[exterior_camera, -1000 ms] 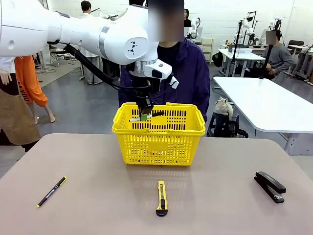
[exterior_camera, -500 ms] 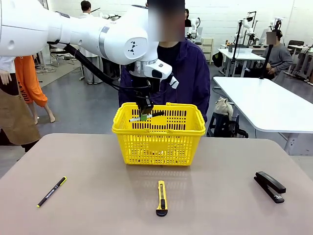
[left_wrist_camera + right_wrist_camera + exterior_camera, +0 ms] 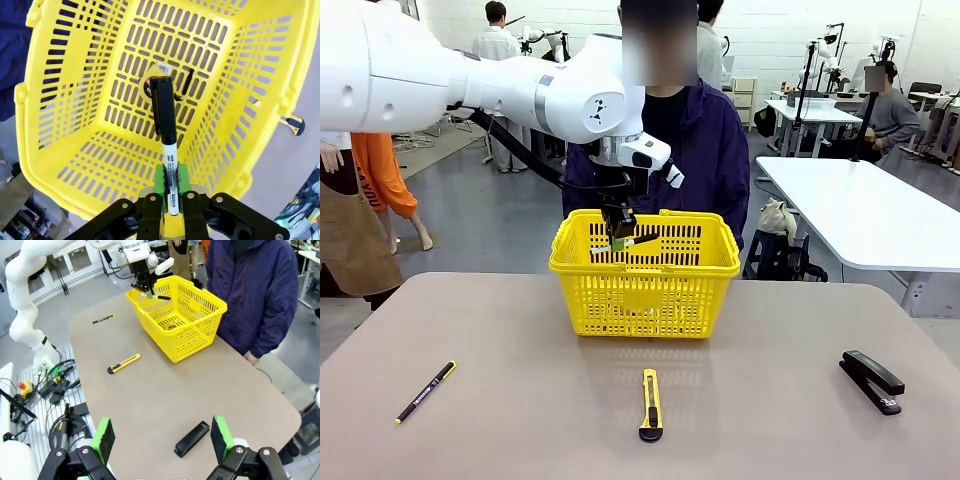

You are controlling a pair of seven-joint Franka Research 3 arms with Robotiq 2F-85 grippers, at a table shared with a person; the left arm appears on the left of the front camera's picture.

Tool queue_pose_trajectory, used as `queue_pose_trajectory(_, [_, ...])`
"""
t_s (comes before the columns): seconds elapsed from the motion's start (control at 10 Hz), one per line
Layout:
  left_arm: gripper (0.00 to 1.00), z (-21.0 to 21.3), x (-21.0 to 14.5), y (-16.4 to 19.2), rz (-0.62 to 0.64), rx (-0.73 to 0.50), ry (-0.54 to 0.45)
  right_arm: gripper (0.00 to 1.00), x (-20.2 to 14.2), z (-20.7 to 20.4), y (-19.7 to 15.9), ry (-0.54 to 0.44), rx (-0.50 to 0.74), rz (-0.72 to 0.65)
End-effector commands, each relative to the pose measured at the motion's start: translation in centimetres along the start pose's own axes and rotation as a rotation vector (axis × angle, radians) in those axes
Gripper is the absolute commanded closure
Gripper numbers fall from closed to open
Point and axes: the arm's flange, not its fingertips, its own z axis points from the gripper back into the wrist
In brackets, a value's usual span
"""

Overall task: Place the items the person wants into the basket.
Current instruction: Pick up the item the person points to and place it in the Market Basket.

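Note:
My left gripper [image 3: 618, 238] hangs over the near-left part of the yellow basket [image 3: 645, 292], shut on the slim white marker with black cap [image 3: 165, 131]. In the left wrist view the marker is held nearly level over the basket [image 3: 235, 125], and the round yellow-black tape measure [image 3: 150, 81] lies on its floor. On the table in front of the basket rests the yellow-black utility knife [image 3: 650, 404]. Behind the basket stands the person [image 3: 705, 150] in a dark jacket. My right gripper [image 3: 162, 437] is open, high above the table's right end.
A thin black pen [image 3: 425, 392] lies at the near left of the table. A black stapler [image 3: 872, 381] sits at the near right, just below my right gripper in the right wrist view. Another white table [image 3: 865, 210] stands beyond on the right.
The left arm has shifted slightly, bringing the marker a little lower and to the right over the basket. The grip on the marker is unchanged.

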Motion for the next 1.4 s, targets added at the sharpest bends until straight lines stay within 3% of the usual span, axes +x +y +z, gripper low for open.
queue_pose_trajectory(0.0, [0.89, -0.7, 0.9, 2.0, -0.024, -0.062, 0.002, 0.0, 0.1, -0.1, -0.1, -0.037, 0.006, 0.013])
queue_pose_trajectory(0.4, [0.89, -5.6, 2.2, 3.7, -0.024, -0.139, 0.08, 0.0, 0.1, -0.1, -0.1, -0.037, 0.006, 0.013])
queue_pose_trajectory(0.8, [0.89, -7.0, 3.2, 3.6, -0.033, -0.144, 0.104, 0.0, 0.1, -0.1, -0.1, -0.037, 0.006, 0.013])
queue_pose_trajectory(0.9, [0.54, -7.0, 3.1, 3.6, -0.034, -0.14, 0.103, 0.0, 0.1, -0.1, -0.1, -0.037, 0.006, 0.013])
queue_pose_trajectory(1.0, [0.4, -7.0, 2.9, 3.7, -0.036, -0.14, 0.103, 0.0, 0.1, -0.1, -0.1, -0.037, 0.006, 0.013])
queue_pose_trajectory(1.1, [0.05, -7.1, 2.9, 3.6, -0.037, -0.139, 0.105, 0.0, 0.1, -0.1, -0.1, -0.037, 0.006, 0.013])
queue_pose_trajectory(1.3, [0.0, -7.0, 3.0, 3.6, -0.036, -0.14, 0.105, 0.0, 0.1, -0.1, -0.1, -0.037, 0.006, 0.013])
